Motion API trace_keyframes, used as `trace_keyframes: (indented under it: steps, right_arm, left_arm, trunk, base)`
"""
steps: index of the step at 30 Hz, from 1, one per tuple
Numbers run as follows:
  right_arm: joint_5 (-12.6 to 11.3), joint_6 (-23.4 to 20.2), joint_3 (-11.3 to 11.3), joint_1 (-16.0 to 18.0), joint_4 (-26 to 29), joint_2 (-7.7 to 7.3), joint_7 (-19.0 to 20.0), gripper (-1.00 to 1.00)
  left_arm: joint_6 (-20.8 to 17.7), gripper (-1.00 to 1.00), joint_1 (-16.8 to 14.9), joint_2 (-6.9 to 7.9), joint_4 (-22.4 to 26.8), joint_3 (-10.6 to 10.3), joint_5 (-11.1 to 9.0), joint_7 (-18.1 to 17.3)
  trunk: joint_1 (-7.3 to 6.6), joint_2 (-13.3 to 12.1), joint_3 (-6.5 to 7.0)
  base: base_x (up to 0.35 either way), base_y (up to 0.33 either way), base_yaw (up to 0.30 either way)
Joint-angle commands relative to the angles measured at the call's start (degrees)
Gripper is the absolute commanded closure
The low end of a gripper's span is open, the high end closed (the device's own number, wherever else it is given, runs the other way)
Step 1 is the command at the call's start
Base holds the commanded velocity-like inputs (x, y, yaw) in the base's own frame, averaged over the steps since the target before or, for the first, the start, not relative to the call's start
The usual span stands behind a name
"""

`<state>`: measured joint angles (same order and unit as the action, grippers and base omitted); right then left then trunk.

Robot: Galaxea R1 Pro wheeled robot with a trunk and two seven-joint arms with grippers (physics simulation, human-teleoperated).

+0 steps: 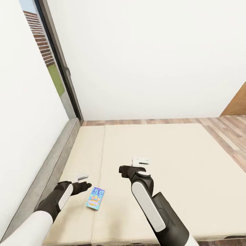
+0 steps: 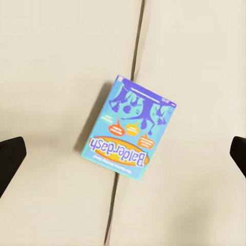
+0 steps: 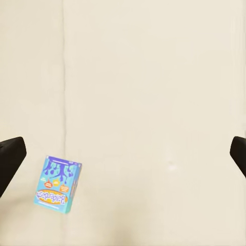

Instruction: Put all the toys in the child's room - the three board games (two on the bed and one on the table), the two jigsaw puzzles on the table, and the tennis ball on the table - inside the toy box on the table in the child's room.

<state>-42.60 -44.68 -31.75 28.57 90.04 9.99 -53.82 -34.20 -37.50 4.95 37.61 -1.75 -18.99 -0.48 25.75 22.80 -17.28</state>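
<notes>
The small blue board game (image 1: 95, 198) lies flat on the bed (image 1: 177, 177), across its lengthwise seam near the front edge. Both tools, left (image 1: 82, 177) and right (image 1: 140, 161), hover above the mattress, spread wide and holding nothing.

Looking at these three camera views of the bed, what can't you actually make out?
- Small print on the blue game box: too small in head view; only "Balderdash" reads in left wrist view.
- Left gripper: its fingers are cut off by the frame edges in left wrist view.
- Right gripper: fingers likewise cut off in right wrist view.
- Bed: near edge partly hidden by the arms in head view.
</notes>
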Motion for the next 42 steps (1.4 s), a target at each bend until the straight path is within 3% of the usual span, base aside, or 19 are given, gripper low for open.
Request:
trace_keyframes:
  steps: [1,23,42]
  right_arm:
    - [-0.5,-0.3,0.0,0.1,0.0,0.01,-0.6,-1.0]
    - [-0.5,-0.6,-0.1,0.1,-0.1,0.01,-0.5,-1.0]
    - [-0.5,-0.4,-0.1,0.1,0.1,0.01,-0.6,-1.0]
  left_arm:
    - [-0.2,-1.0,0.0,0.06,0.1,-0.2,-0.1,0.0]
    - [-0.2,-1.0,0.0,0.13,0.2,-0.2,-0.1,0.0]
    - [-0.2,-1.0,0.0,0.14,0.2,-0.2,-0.1,0.0]
  trunk:
    - [0.03,0.1,-0.2]
    - [0.03,0.1,-2.27]
    - [0.03,0.1,-3.19]
  base:
    - [0.0,0.0,-0.106]
    - [0.0,0.0,-0.101]
    - [0.0,0.0,0.053]
